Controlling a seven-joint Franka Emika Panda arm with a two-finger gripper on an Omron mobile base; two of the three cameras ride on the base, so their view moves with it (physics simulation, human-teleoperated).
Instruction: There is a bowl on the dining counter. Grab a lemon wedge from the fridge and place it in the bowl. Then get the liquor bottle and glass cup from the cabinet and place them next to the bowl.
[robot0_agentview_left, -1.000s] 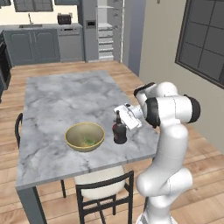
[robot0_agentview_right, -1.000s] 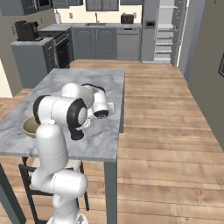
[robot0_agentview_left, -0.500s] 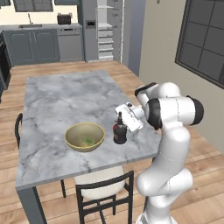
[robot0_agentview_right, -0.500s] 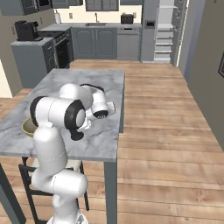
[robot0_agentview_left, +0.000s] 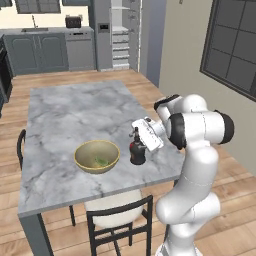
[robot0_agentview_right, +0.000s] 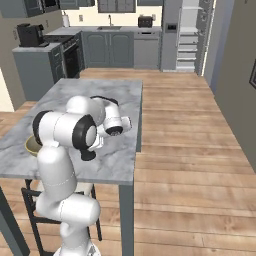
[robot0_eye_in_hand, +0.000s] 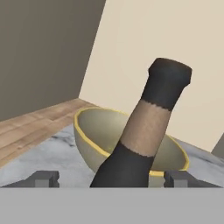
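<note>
A: Where's the bottle (robot0_agentview_left: 137, 151)?

B: Standing on the counter (robot0_agentview_left: 60, 110), just right of the bowl (robot0_agentview_left: 97, 156), near the front right corner. Dark body, narrow neck, dark cap. From the left base it looks upright.

A: And the gripper (robot0_eye_in_hand: 104, 178)?

B: At the bottle, coming in from the right at about neck height. In the hand view the two fingertips (robot0_eye_in_hand: 43, 179) stand wide apart, one on each side of the bottle's body, with clear space between each tip and the bottle — so spread wide and gripping nothing.

A: Is the bottle touching the bowl?

B: Close beside it, but they don't touch. The hand view shows the bowl right behind the bottle, the neck crossing in front of its rim. That view is rolled, so the bottle's lean there says nothing about the room.

A: Anything in the bowl?

B: A small yellow-green wedge (robot0_agentview_left: 101, 161) lies at the bottom, seen from the left base.

A: And from the right base?

B: The arm's white bulk covers most of it — a sliver of the bowl's rim (robot0_agentview_right: 31, 145) peeks out at the left behind the shoulder. The hand points away, toward the counter.

A: Farther back?

B: The fridge (robot0_agentview_left: 104, 34) against the far wall, with its door open, showing the shelves inside it, and grey cabinets along the worktop. A dark chair (robot0_agentview_left: 118, 223) is tucked under the counter's near edge, below the bowl.
</note>
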